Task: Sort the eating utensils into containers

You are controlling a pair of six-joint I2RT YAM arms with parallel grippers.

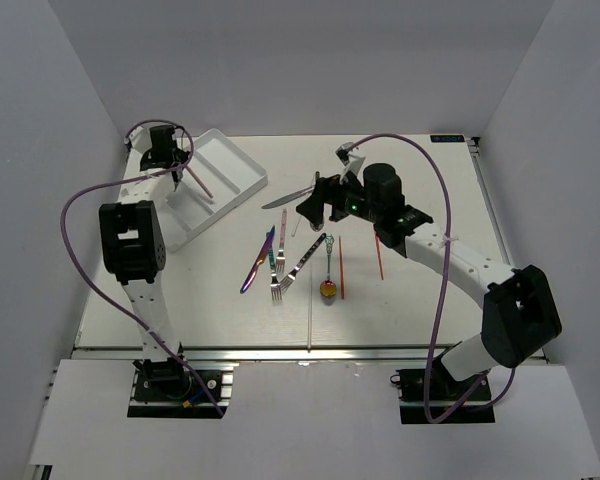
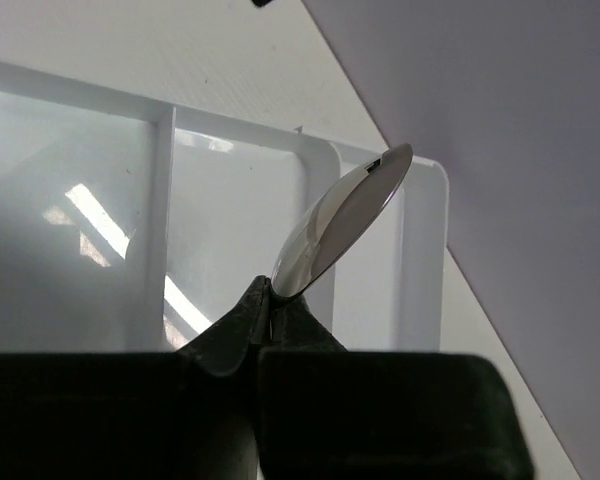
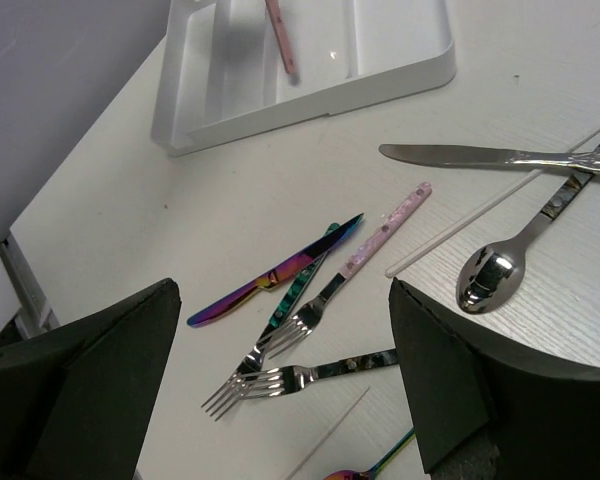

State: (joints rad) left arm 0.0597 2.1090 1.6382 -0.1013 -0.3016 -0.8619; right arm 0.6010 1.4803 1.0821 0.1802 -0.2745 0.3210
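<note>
Black and pressed together, the tips of the left end effector are pinching a slim pink-handled utensil over the white rectangular plastic cutlery tray. That arm's wrist camera is catching only a mirror-bright, rounded silver end poking out past the tips, above a narrow outer compartment. Whether it is touching the tray cannot be told. The overhead camera is adding the pink handle, slanting from the end effector across the tray at the far left of the white tabletop.

The right end effector is hanging wide open and gripping nothing above the loose cutlery near the tabletop's middle. Its wrist camera is looking between the spread fingers at an iridescent rainbow knife, a pink glitter-handled fork lying against it, and a black-handled silver fork nearer the camera. Off to the side it is also picking up a long silver knife, a thin white stick and a silver spoon, the spoon being hidden under the arm from overhead. The overhead camera is showing two thin red sticks and a gold-red-bowled spoon nearer the arm bases.
</note>
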